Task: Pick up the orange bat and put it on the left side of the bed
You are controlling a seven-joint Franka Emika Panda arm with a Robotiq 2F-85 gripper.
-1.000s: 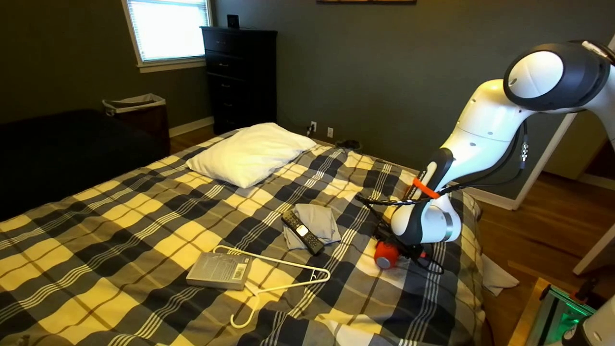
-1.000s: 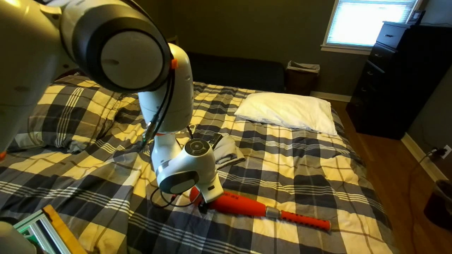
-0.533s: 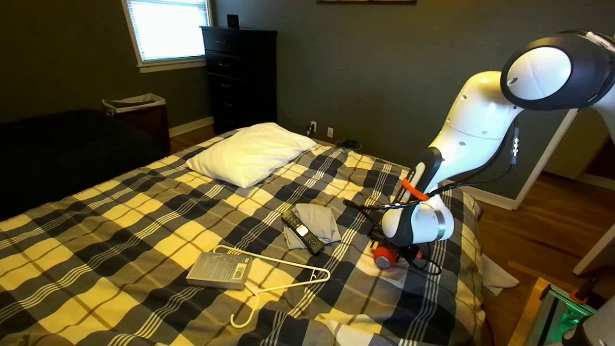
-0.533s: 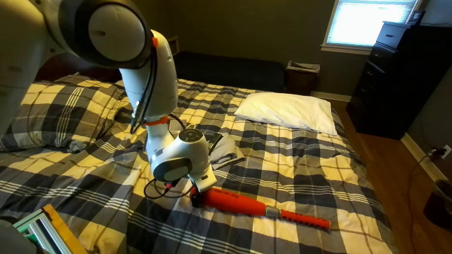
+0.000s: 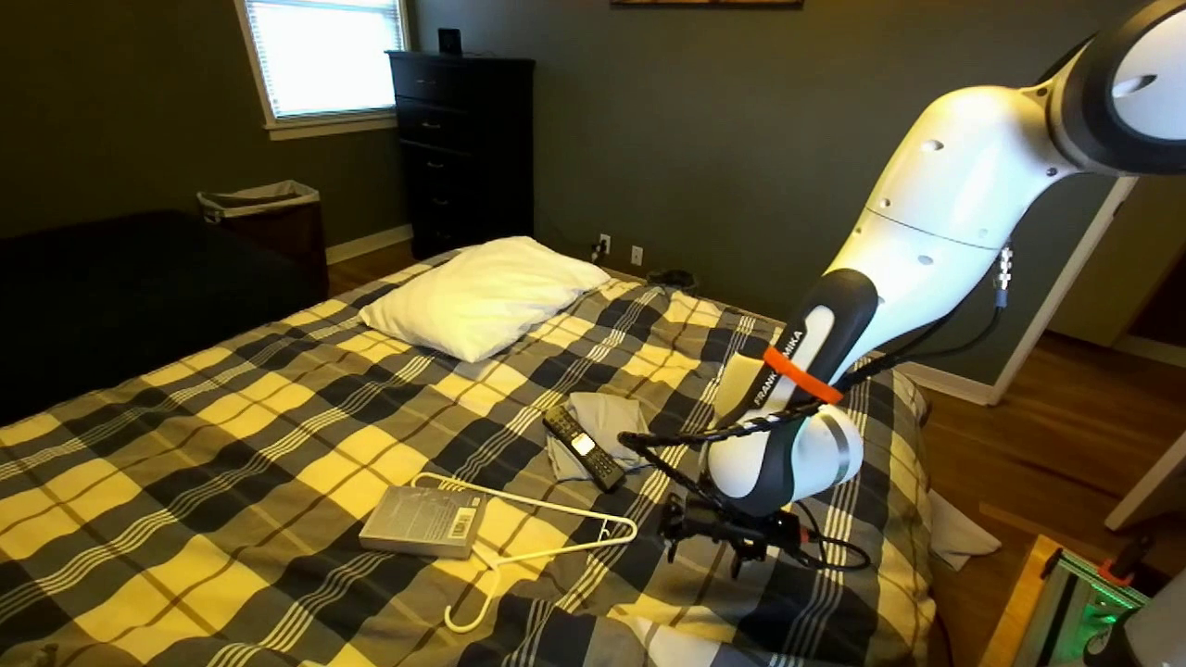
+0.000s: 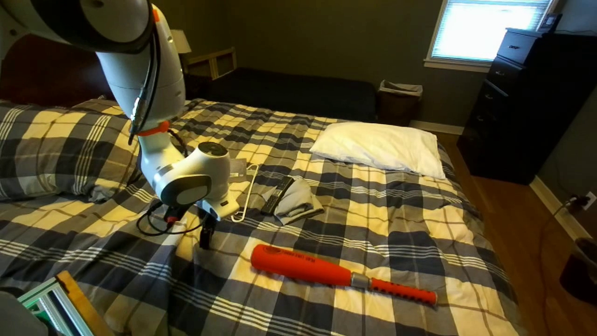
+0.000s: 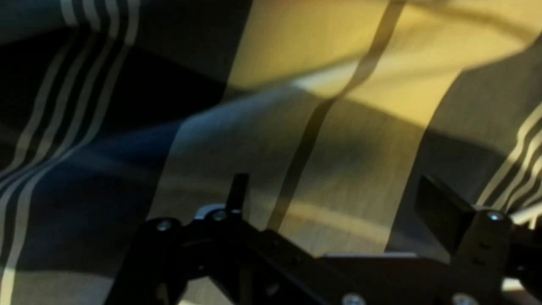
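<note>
Exterior view, orange bat (image 6: 343, 276) near tool (image 6: 205, 241), apart

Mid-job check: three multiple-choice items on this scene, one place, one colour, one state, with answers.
1. What does the bat lie on?
A. White pillow
B. Plaid bed cover
C. Grey cloth

2. What colour is the bat's band?
A. Green
B. Yellow
C. Silver

3. How is the claw?
A. Open
B. Shut on the bat
C. Shut and empty

1 B: in an exterior view, plaid surrounds it.
2 C: it shows metallic grey between orange-red parts.
3 A: the wrist view shows its fingers standing apart.
</note>
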